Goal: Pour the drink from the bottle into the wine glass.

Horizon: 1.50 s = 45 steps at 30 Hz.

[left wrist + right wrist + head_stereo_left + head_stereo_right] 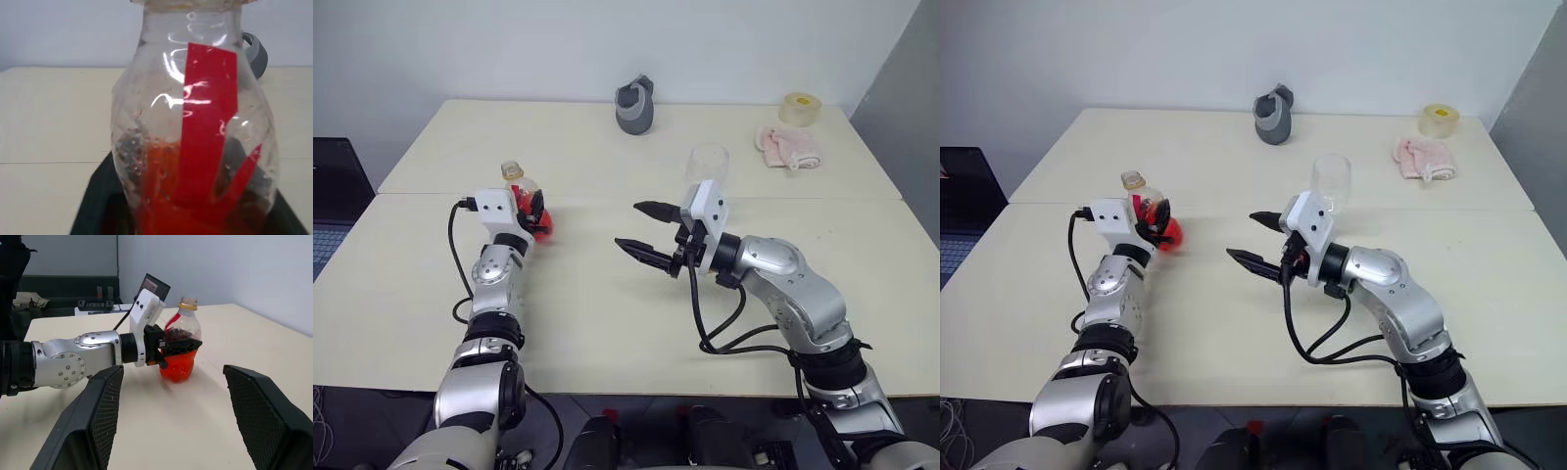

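At the left of the head views, the left gripper [536, 217] has its two black fingers around the lower body of the bottle [521, 196], which stands upright on the cream table [607, 323]. Whether the fingers press on it or stand just loose I cannot tell. The drink [177, 367] fills only the bottom part of the bottle. The left wrist view gives what the head views cannot: the red label strip [205, 127] from very close and small drops on the inside of the plastic. The right wrist view shows the bottle from the side, with a yellow ring at its neck.

In the middle of the frame, the right gripper [646, 233] hangs above the table with its fingers spread wide and nothing between them. Just behind it stands the wine glass [707, 164], its bowl clear.

At the top, from left to right, I see a grey cup-like object [635, 106], a pink cloth [789, 147] and a roll of tape [800, 108].

I count one bottle, one glass, one grey object, one cloth, one roll and two grippers.
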Available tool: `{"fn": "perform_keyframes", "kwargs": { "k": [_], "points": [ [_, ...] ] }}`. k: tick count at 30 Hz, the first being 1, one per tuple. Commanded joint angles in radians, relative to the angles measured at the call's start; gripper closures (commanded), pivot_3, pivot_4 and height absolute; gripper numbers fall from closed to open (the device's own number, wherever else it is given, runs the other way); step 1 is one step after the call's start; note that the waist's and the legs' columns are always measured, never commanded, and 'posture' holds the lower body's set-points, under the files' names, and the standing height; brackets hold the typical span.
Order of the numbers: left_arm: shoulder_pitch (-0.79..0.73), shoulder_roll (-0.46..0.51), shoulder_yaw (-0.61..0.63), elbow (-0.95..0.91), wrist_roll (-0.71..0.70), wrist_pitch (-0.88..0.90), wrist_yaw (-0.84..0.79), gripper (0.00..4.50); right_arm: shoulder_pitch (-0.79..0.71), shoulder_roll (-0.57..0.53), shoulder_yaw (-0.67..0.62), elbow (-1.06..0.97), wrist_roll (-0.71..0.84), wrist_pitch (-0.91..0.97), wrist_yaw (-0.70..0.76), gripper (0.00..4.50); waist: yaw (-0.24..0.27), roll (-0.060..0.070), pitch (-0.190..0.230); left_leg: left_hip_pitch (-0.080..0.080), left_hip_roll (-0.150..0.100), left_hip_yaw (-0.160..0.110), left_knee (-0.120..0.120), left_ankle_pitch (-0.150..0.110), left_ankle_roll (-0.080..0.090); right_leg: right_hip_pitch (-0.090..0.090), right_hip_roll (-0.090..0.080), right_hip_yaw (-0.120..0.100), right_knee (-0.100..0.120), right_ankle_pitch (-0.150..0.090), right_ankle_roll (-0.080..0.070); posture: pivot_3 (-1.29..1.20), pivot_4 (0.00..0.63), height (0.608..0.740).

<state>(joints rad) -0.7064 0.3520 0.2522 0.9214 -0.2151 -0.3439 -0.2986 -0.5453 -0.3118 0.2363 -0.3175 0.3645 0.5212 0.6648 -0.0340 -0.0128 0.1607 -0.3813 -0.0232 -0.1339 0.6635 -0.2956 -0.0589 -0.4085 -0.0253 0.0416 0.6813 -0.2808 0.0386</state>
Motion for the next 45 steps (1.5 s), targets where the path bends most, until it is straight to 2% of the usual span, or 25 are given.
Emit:
{"fn": "perform_keyframes", "kwargs": {
  "k": [1, 5, 10, 21, 32, 40, 45],
  "points": [
    [-0.002, 0.019, 0.019, 0.001, 0.001, -0.029, -0.002, 1.18, -0.032, 0.002, -0.034, -0.014, 0.001, -0.017, -0.005, 1.01, 0.000, 0.000, 0.000, 0.000, 0.000, 0.000, 0.000, 0.000, 0.000, 0.000, 0.000, 0.000, 0.000, 0.000, 0.000, 0.00, 0.150, 0.740],
    [0.011, 0.018, 0.021, -0.021, -0.007, -0.025, -0.002, 0.02, -0.036, -0.002, -0.039, -0.007, -0.001, -0.021, 0.000, 1.01, 0.000, 0.000, 0.000, 0.000, 0.000, 0.000, 0.000, 0.000, 0.000, 0.000, 0.000, 0.000, 0.000, 0.000, 0.000, 0.00, 0.150, 0.740],
    [0.063, 0.008, 0.030, -0.093, -0.025, 0.009, 0.007, 0.02, -0.033, -0.013, -0.046, -0.001, -0.003, -0.031, 0.013, 1.01, -0.001, 0.000, 0.000, 0.000, 0.000, 0.000, 0.000, 0.000, 0.000, 0.000, 0.000, 0.000, 0.000, 0.000, 0.000, 0.00, 0.150, 0.740],
    [0.275, -0.031, 0.009, -0.488, -0.060, 0.212, -0.003, 0.02, 0.002, -0.044, -0.066, -0.020, 0.009, -0.034, 0.017, 1.01, 0.001, 0.000, 0.000, 0.000, 0.001, 0.000, 0.000, 0.000, 0.000, 0.000, -0.002, 0.000, 0.000, 0.000, 0.000, 0.00, 0.150, 0.740],
    [0.429, -0.046, -0.003, -0.772, -0.081, 0.400, 0.006, 0.02, 0.044, -0.069, -0.087, -0.069, 0.016, -0.010, 0.007, 1.01, 0.001, 0.000, 0.000, 0.000, 0.001, 0.000, 0.000, 0.000, 0.000, 0.000, -0.003, 0.000, 0.000, 0.000, 0.000, 0.00, 0.150, 0.740],
    [0.666, -0.048, -0.054, -1.166, -0.167, 0.636, -0.020, 0.02, 0.198, -0.141, -0.142, -0.176, 0.025, 0.035, -0.022, 1.01, 0.003, 0.000, 0.000, 0.000, 0.002, 0.000, 0.000, -0.001, 0.001, 0.002, -0.005, 0.001, -0.001, 0.000, 0.000, 0.00, 0.150, 0.740],
    [0.733, -0.021, -0.104, -1.327, -0.261, 0.744, -0.106, 0.02, 0.294, -0.157, -0.187, -0.158, -0.063, 0.045, -0.146, 1.01, 0.004, 0.000, 0.000, 0.001, 0.001, 0.001, 0.000, -0.001, 0.002, 0.003, -0.003, 0.000, -0.001, 0.000, 0.000, 0.00, 0.150, 0.740]
  ]
}}
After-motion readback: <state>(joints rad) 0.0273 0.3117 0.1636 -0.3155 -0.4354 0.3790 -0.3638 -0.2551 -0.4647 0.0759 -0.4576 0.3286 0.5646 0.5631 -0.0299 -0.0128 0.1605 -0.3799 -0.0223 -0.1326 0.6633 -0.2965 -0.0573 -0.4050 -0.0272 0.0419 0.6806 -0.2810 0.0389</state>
